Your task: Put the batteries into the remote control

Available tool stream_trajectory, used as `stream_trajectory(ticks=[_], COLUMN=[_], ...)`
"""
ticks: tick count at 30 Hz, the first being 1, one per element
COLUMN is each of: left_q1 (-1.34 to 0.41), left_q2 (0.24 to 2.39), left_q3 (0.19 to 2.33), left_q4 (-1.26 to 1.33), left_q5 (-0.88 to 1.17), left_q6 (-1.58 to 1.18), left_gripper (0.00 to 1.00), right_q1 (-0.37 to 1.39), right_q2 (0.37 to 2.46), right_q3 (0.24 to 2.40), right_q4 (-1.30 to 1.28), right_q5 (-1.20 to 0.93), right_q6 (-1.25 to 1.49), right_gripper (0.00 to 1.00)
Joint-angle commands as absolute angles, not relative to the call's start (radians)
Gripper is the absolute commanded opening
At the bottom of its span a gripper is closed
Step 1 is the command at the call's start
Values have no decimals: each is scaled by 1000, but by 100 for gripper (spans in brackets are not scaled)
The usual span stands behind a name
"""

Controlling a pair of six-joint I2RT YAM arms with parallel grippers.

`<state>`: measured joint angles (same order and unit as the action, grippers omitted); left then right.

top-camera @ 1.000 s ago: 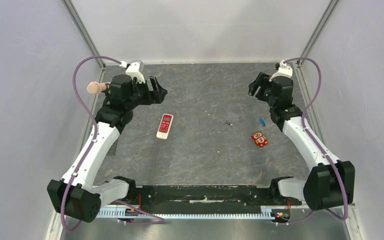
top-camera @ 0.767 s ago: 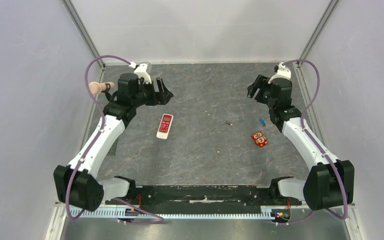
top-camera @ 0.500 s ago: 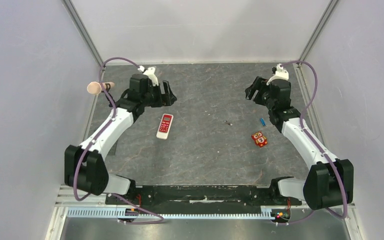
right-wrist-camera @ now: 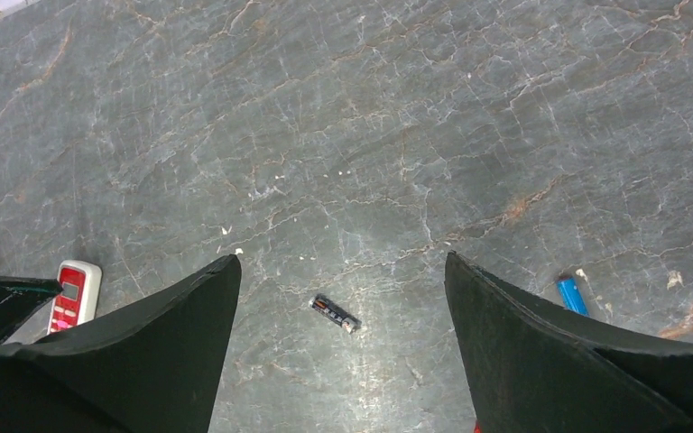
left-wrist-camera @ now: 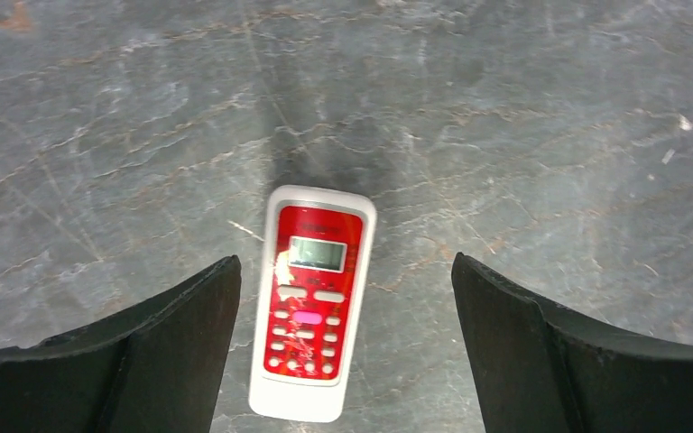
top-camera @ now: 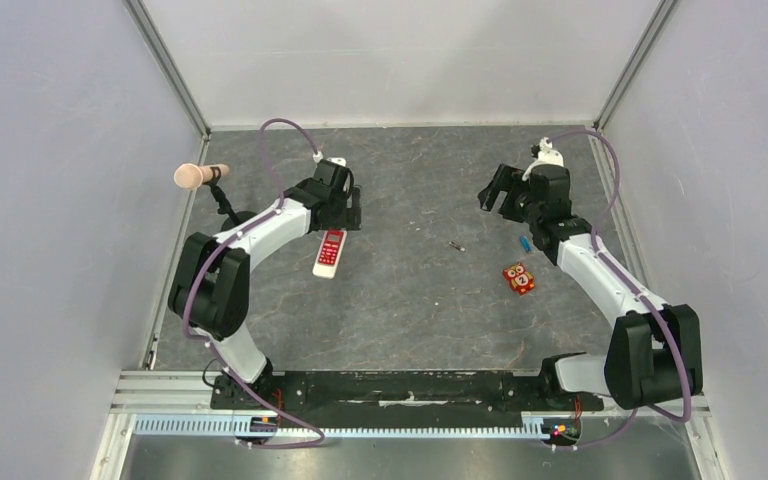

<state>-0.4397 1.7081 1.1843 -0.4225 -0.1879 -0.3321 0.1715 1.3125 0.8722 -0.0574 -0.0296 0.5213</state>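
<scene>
Fingers (left-wrist-camera: 171, 343) of the left gripper (left-wrist-camera: 345, 271) are standing wide apart with nothing between them, and they are hanging above the remote (left-wrist-camera: 311, 302) so that its sides are falling between the two tips, which reads as lining up for a grasp across its width. That remote is lying flat on the table (top-camera: 410, 310), red panel and buttons facing up and display end pointing away from the wrist. Its plain back is therefore facing down, so it is probably going to need lifting and turning before any cell can go in. The right gripper (right-wrist-camera: 343, 262) is likewise spread open and carrying nothing, hovering well above the table and looking down at the dark battery (right-wrist-camera: 335, 313), which is lying on its side alone almost centred between the tips, likely the first one to be picked. The blue battery (right-wrist-camera: 571, 295) is lying further to the right, just outside the right finger, and in the overhead view it is sitting near the arm's forearm, with an orange owl (top-camera: 519, 279) just nearer the bases. Both batteries are resting well apart from the remote, so each arm is working its own side: left for the remote, right for the cells. Loading is not yet begun.
</scene>
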Motion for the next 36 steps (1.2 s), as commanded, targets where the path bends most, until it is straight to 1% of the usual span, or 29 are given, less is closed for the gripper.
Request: stream_trajectory(ticks=[1,7,12,14,17,21,23,24,25,26,28,30,31,32,34,36], left_q1=[-438,-437,-415,-403,-392,-384,-383,-382,-382,-383,-384,-384,-384,-384,-384,-384], left_q2=[1720,1791,1839,1850,1865,1866,1864,1859,1855,1848,1829,1800,1782,1755,1699,1640], left_q3=[1167,1204,1215,1213,1213,1201,1201,1201,1201,1200,1193,1187,1180,1175,1165,1157], left_q4=[-439,-485,-515,-516,-516,-508,-508,-506,-503,-501,-490,-477,-459,-444,-404,-350], left_q5=[-282,-227,-185,-147,-102,-76,-75,-72,-69,-68,-63,-47,-28,6,78,151], left_q6=[-326,-249,-250,-257,-263,-276,-282,-286,-288,-289,-297,-315,-326,-336,-371,-402], left_gripper=[94,97,97,95,89,77,67,61,52,45,34,19,15,10,6,5], right_q1=[178,184,186,188,191,196,202,206,208,215,228,246,258,271,300,336], right_q2=[1315,1343,1358,1362,1365,1373,1378,1383,1387,1391,1401,1406,1409,1409,1406,1400], right_q3=[855,859,872,873,872,880,884,889,893,899,909,921,926,929,928,926], right_q4=[-51,-51,-61,-64,-67,-75,-78,-80,-82,-84,-84,-81,-73,-62,-23,42], right_q5=[-25,-35,-46,-51,-49,-51,-51,-53,-60,-66,-81,-105,-127,-146,-204,-288], right_q6=[516,531,543,543,547,551,551,552,551,550,544,529,518,507,495,491], right_gripper=[87,87,86,86,85,84,84,84,84,84,83,83,84,84,85,86])
